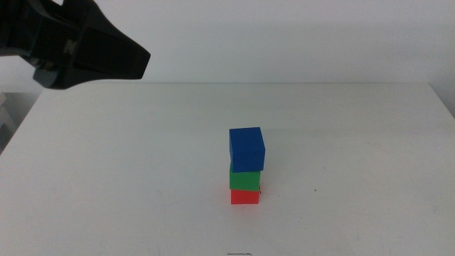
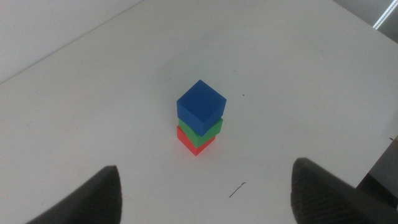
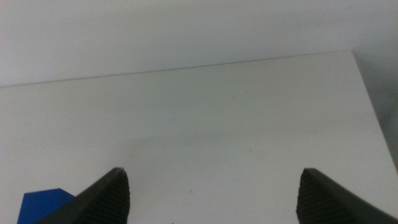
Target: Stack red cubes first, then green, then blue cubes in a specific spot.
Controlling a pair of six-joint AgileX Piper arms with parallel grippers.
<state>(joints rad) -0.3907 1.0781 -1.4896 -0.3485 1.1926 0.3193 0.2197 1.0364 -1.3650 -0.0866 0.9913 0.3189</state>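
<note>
The blue cube is seen atop the green cube, itself on the red cube, mid-table. The left gripper is held high, jaws wide, empty; the right gripper likewise, with only a corner of blue visible.

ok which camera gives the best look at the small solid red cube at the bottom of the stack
The left wrist view: the small matte red cube shows two faces beneath the green one. The middle view shows only one face of it. The right wrist view misses it entirely.
</note>
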